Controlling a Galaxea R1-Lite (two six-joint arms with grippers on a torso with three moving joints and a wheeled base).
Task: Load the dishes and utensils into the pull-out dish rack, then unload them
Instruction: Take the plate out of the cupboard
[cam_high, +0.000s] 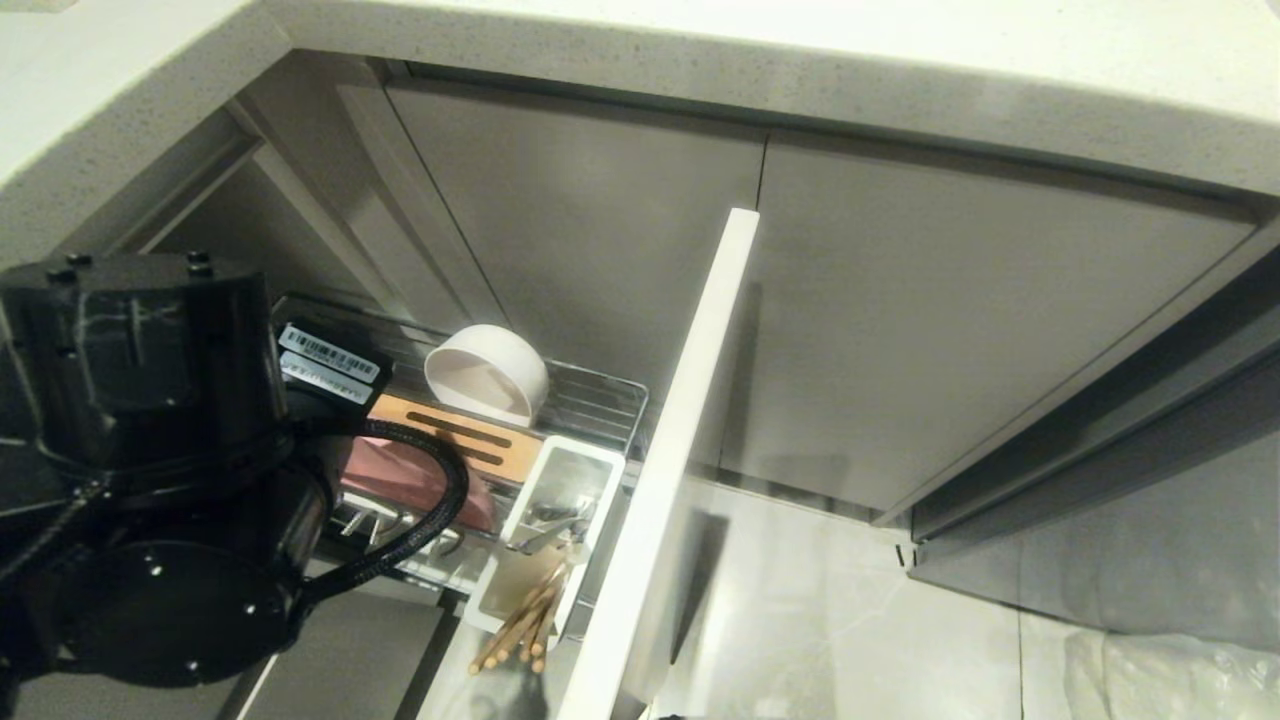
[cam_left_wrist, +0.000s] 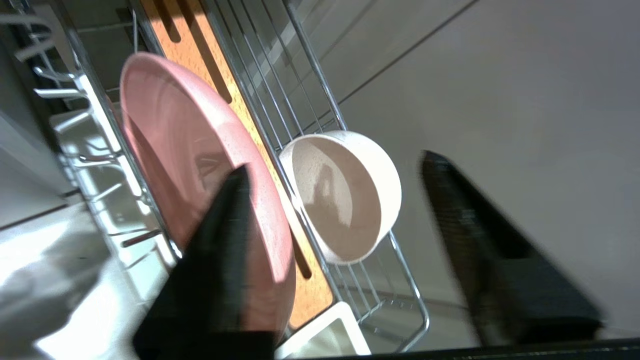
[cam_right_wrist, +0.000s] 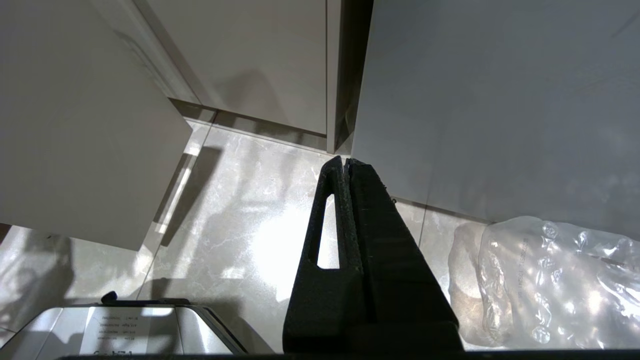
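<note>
Crockery is sitting loaded in the pull-out dish rack (cam_high: 600, 400) at lower left of the head view. Standing on edge there, the pale-pink plate (cam_left_wrist: 200, 180) is looking smooth, rigid and breakable, probably slippery; its upper rim is the sensible place to pinch. Beside it the cream-white bowl (cam_left_wrist: 345, 195) is lying tipped on its side. The left gripper (cam_left_wrist: 332, 170) is hovering with fingers spread, one seemingly overlapping the plate, though blur is hiding contact. The right gripper (cam_right_wrist: 346, 162) is hanging closed above the floor.
</note>
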